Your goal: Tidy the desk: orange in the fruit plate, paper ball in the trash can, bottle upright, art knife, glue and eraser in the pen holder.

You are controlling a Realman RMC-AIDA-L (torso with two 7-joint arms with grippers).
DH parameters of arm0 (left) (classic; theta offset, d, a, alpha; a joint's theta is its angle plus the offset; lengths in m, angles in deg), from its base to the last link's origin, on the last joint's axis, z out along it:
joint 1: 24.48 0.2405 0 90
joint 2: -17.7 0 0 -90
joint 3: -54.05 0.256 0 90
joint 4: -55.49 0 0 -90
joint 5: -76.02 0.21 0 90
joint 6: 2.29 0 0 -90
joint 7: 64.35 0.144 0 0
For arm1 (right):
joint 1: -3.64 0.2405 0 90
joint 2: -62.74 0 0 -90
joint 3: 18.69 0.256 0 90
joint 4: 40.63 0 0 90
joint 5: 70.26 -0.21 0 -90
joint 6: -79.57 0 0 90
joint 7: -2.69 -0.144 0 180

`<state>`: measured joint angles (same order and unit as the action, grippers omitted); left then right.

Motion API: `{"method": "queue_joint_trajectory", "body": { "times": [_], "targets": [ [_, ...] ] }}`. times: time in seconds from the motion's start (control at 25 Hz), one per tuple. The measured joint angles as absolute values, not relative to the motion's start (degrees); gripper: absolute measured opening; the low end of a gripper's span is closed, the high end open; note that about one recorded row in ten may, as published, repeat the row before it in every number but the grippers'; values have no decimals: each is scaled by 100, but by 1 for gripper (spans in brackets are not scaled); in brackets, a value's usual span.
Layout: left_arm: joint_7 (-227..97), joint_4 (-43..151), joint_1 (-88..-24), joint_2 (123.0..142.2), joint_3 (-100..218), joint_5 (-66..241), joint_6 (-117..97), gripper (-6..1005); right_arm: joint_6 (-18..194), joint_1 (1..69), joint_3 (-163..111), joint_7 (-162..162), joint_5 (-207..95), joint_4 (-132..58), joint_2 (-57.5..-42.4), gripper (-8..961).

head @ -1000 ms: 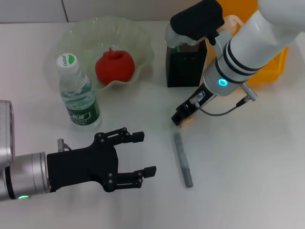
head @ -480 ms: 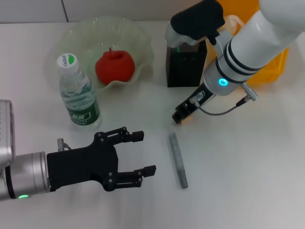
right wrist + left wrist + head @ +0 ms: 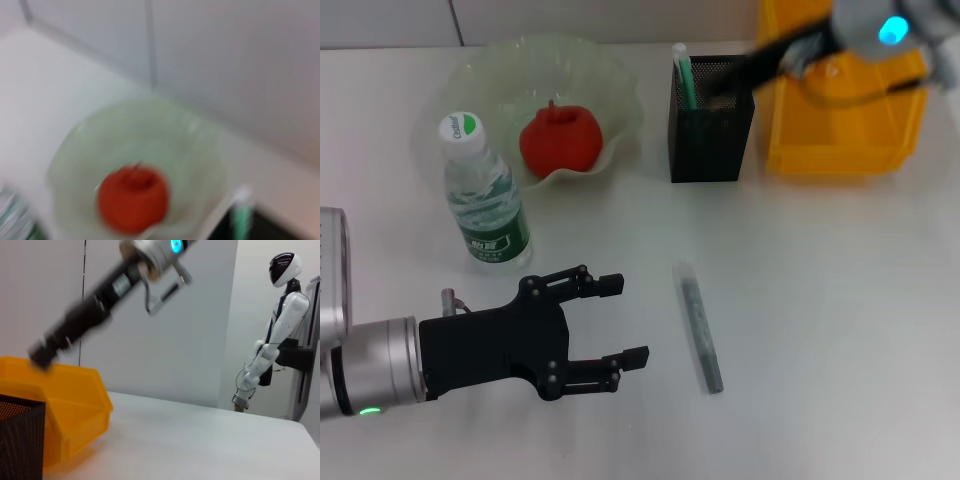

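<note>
Glue (image 3: 699, 327) lies just right of the left gripper (image 3: 625, 320) — jaws wide; right gripper (image 3: 745, 70) blurred, state unclear.

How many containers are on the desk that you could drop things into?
3. The fruit plate at the back left holds the orange; the pen holder stands to its right with the art knife inside; the trash can is beside that.

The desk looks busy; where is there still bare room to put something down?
Bare desk spreads right of the glue, below the trash can. A smaller patch lies between bottle and pen holder. The far left is crowded: fruit plate, orange, left gripper.
</note>
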<state>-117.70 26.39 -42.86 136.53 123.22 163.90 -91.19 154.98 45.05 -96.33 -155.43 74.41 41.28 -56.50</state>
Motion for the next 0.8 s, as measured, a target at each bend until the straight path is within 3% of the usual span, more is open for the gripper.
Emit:
{"method": "queue_joint_trajectory", "body": {
  "times": [0.28, 0.8],
  "targets": [
    [-11770, 2639, -4296, 13653, 12321, 16391, -9101, 812, 14737, 4625, -8962, -14734, 7357, 3571, -5642, 465],
    [-11770, 2639, -4321, 13652, 12331, 16391, -9111, 813, 14123, 5439, -8933, -14285, 7250, 1581, -5639, 510]
  ]
}}
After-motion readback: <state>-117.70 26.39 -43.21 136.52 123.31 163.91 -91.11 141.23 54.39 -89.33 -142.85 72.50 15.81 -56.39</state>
